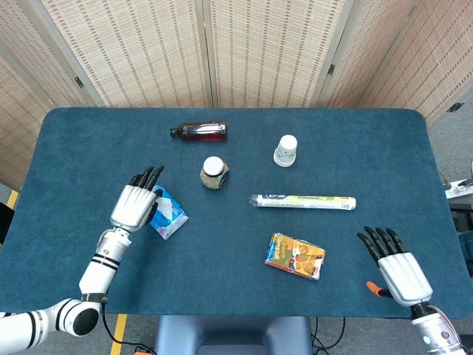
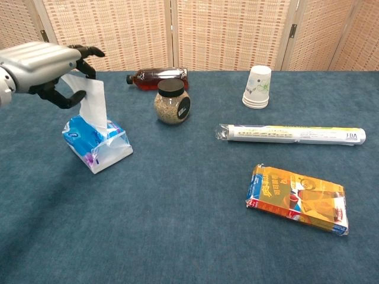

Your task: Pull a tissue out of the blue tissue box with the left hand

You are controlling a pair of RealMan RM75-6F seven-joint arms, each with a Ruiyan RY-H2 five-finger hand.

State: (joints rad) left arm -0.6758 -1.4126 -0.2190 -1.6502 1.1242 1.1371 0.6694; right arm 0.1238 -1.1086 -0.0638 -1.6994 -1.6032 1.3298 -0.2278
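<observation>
The blue tissue box (image 2: pixel 95 145) (image 1: pixel 171 215) lies on the table at the left. A white tissue (image 2: pixel 92 100) stretches up out of its top, its lower end still inside the box. My left hand (image 2: pixel 50 65) (image 1: pixel 136 203) hovers above the box and pinches the top of that tissue between thumb and fingers. My right hand (image 1: pixel 395 264) hovers open and flat near the table's front right corner, holding nothing; the chest view does not show it.
A grain-filled jar (image 2: pixel 172 102) stands just right of the box, a brown bottle (image 2: pixel 157 77) lies behind it. A paper cup stack (image 2: pixel 259 86), a long wrapped tube (image 2: pixel 294 134) and an orange packet (image 2: pixel 298 198) occupy the middle and right.
</observation>
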